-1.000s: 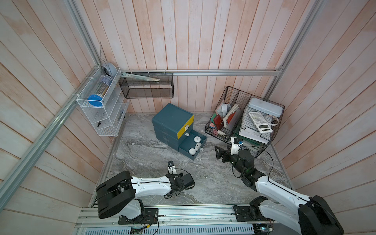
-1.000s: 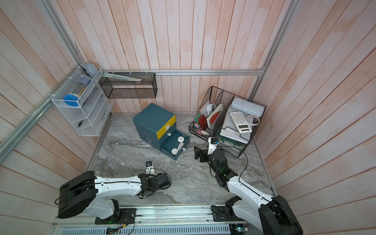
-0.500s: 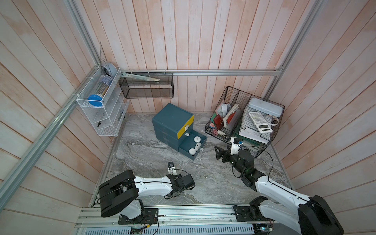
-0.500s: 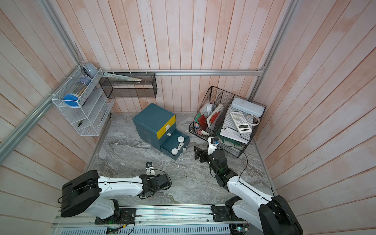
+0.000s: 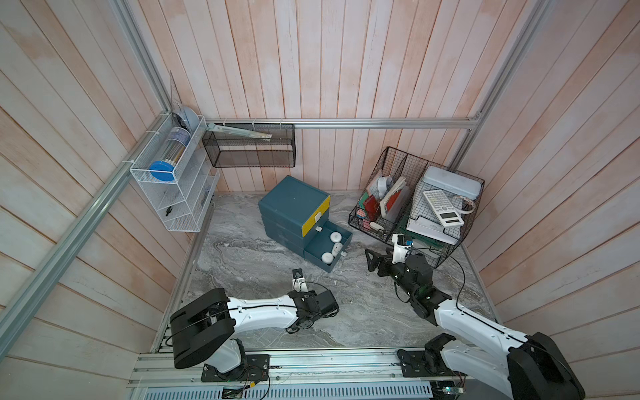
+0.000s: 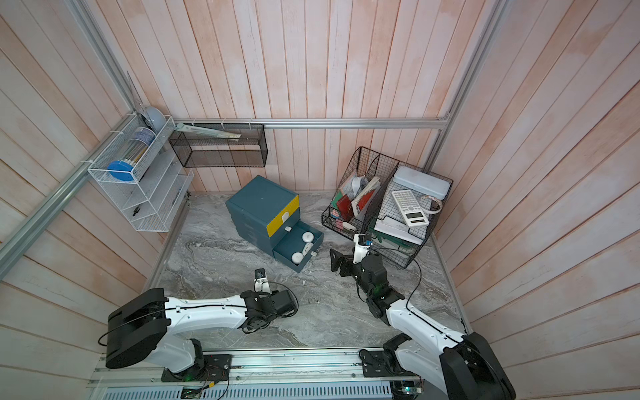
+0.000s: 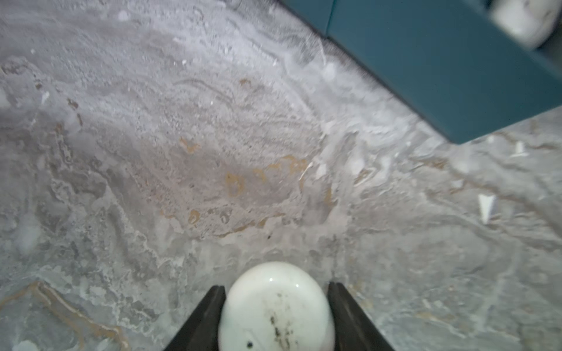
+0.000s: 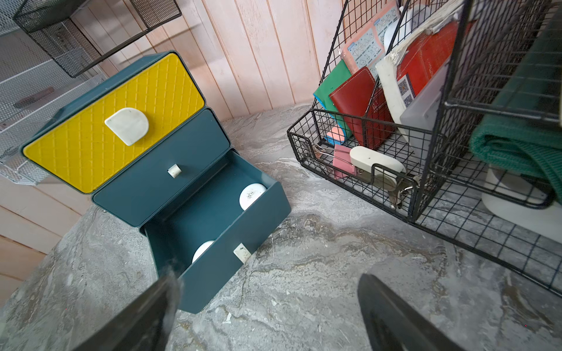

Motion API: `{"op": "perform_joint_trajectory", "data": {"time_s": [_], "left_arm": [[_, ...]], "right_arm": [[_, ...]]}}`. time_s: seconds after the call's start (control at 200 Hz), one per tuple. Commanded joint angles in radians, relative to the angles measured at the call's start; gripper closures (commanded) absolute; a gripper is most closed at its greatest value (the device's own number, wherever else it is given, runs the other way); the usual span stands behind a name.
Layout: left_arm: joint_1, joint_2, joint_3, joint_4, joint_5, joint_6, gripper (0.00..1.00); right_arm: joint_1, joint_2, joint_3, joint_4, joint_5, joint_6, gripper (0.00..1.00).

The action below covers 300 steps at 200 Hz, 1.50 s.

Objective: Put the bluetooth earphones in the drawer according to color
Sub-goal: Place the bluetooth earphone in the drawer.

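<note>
In both top views the teal cabinet (image 5: 294, 204) stands at the far middle of the marble table (image 5: 242, 263). Its yellow top drawer and the middle one are shut, and the bottom drawer (image 5: 315, 247) is pulled out toward the near right. Three white cases (image 5: 335, 237) lie in a row inside it. The left arm (image 5: 263, 311) lies low over the near table, its fingers hidden under the wrist. The right gripper (image 5: 375, 262) hovers just right of the open drawer, beside the black wire basket (image 5: 393, 166).

Left wrist view: the left gripper (image 7: 276, 285) is clamped on a white case (image 7: 276, 307), one dark finger pressed to each side. The case carries dark smudges. Marble lies beyond it, and a teal wall of the drawer shows further off. Whether the case touches the table I cannot tell.

Right wrist view: the right gripper's fingers stand wide apart with nothing between them, above bare marble near the drawer front. Two of the white cases show in the drawer, one at each end
</note>
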Motion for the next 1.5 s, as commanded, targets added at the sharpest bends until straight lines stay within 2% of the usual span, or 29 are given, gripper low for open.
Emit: {"op": "perform_joint_trajectory", "data": {"time_s": [0.0, 0.135, 0.305, 0.56, 0.815, 1.07, 1.39, 1.495], "left_arm": [[0.016, 0.004, 0.068, -0.052, -0.091, 0.072, 0.56], [0.047, 0.015, 0.141, -0.036, -0.120, 0.166, 0.56], [0.080, 0.101, 0.280, -0.087, -0.175, 0.281, 0.57], [0.149, 0.228, 0.445, -0.040, -0.165, 0.452, 0.56], [0.218, 0.358, 0.602, -0.002, -0.173, 0.570, 0.57], [0.255, 0.482, 0.729, 0.009, -0.207, 0.636, 0.57], [0.278, 0.584, 0.810, 0.022, -0.257, 0.679, 0.57], [0.283, 0.596, 0.814, 0.022, -0.259, 0.673, 0.52]], "right_arm": [[-0.005, -0.008, 0.022, 0.007, -0.009, -0.001, 0.02], [-0.005, -0.005, 0.026, 0.002, -0.007, 0.000, 0.02], [-0.005, 0.013, 0.046, -0.028, -0.008, -0.008, 0.02], [-0.005, 0.031, 0.083, -0.090, 0.005, -0.035, 0.02], [-0.006, 0.033, 0.092, -0.120, 0.046, -0.035, 0.02], [-0.016, 0.040, 0.101, -0.143, 0.072, -0.028, 0.02], [-0.026, 0.050, 0.109, -0.157, 0.077, -0.022, 0.02], [-0.028, 0.050, 0.109, -0.158, 0.074, -0.021, 0.02]]}}
